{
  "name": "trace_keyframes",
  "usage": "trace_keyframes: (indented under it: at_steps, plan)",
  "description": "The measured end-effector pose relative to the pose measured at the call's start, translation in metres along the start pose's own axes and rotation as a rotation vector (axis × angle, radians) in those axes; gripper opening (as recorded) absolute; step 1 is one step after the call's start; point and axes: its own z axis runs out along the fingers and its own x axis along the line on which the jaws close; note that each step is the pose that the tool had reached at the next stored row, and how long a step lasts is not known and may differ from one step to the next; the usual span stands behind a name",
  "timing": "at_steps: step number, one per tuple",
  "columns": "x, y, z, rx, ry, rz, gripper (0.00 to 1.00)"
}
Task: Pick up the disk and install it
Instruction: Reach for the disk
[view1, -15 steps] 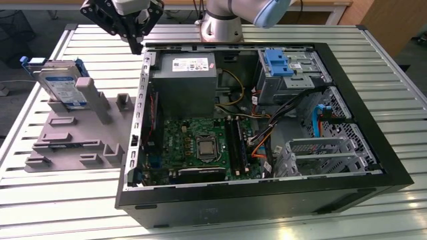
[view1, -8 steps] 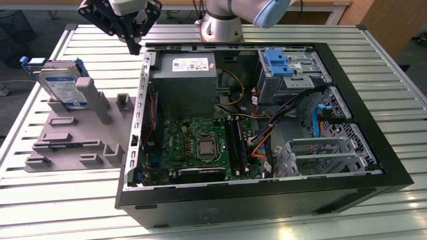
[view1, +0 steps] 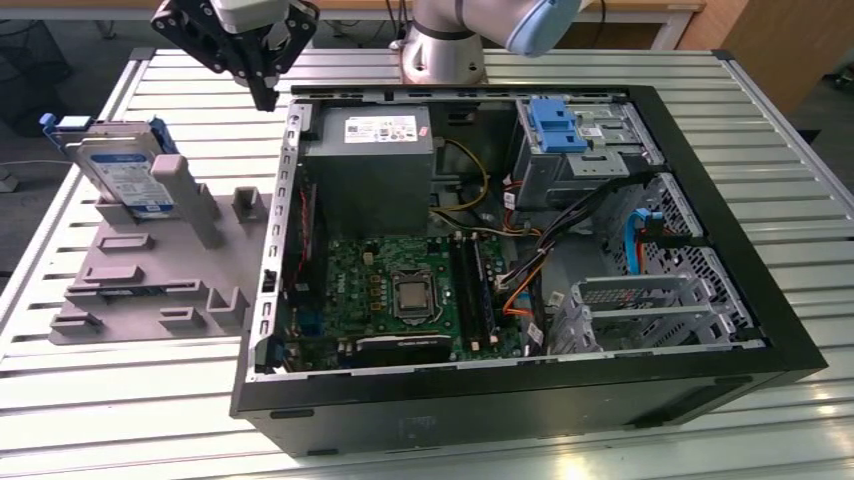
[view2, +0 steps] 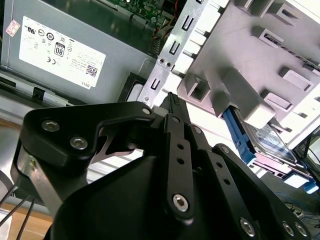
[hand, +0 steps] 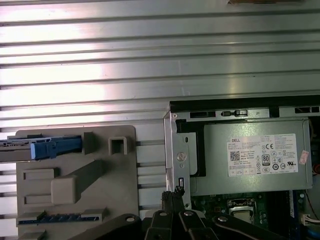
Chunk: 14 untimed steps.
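The open case (view1: 534, 400) lies nearest on the slatted counter (view1: 80, 400), with its board and grey supply box (view1: 367, 170) exposed. Beside it, at the exterior view's left, sits a grey fixture (view1: 160, 265). The disk (view1: 120, 170) stands on edge, leaning, in the fixture's far end; its blue carrier shows in both wrist views. Farther back, the jaws hang above the counter just beside the case's far corner, pressed together with nothing between them, apart from the disk.
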Motion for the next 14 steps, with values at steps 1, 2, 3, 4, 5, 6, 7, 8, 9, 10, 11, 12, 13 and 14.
trace_keyframes:
  at_steps: [1,2,3,4,5,6,7,8,9,10,11,12,13,14]
  plan:
    - [0.0000,0.0000,0.0000,0.0000,0.0000,0.000,0.11]
    - [0.0002,0.0000,0.0001,0.0000,0.0000,0.000,0.11]
    - [0.0004,0.0000,0.0003,-0.0001,0.0000,0.000,0.11]
    - [0.0008,0.0000,0.0004,-0.0002,0.0000,0.000,0.11]
    - [0.0015,-0.0001,0.0004,-0.0001,0.0001,0.000,0.11]
    - [0.0021,-0.0002,0.0004,0.0000,0.0002,0.000,0.11]
    - [0.0028,-0.0002,0.0005,0.0000,0.0001,0.000,0.11]
    - [0.0034,-0.0002,0.0007,0.0000,0.0001,0.000,0.11]
    - [0.0042,-0.0003,0.0007,0.0000,0.0001,0.000,0.11]
    - [0.0049,-0.0003,0.0009,-0.0001,0.0001,0.000,0.11]
    - [0.0054,-0.0004,0.0011,-0.0001,0.0001,0.000,0.11]
    - [0.0059,-0.0004,0.0013,-0.0001,0.0003,0.000,0.11]
    - [0.0065,-0.0005,0.0013,0.0001,0.0005,0.000,0.11]
    - [0.0071,-0.0005,0.0015,0.0000,0.0006,0.000,0.11]
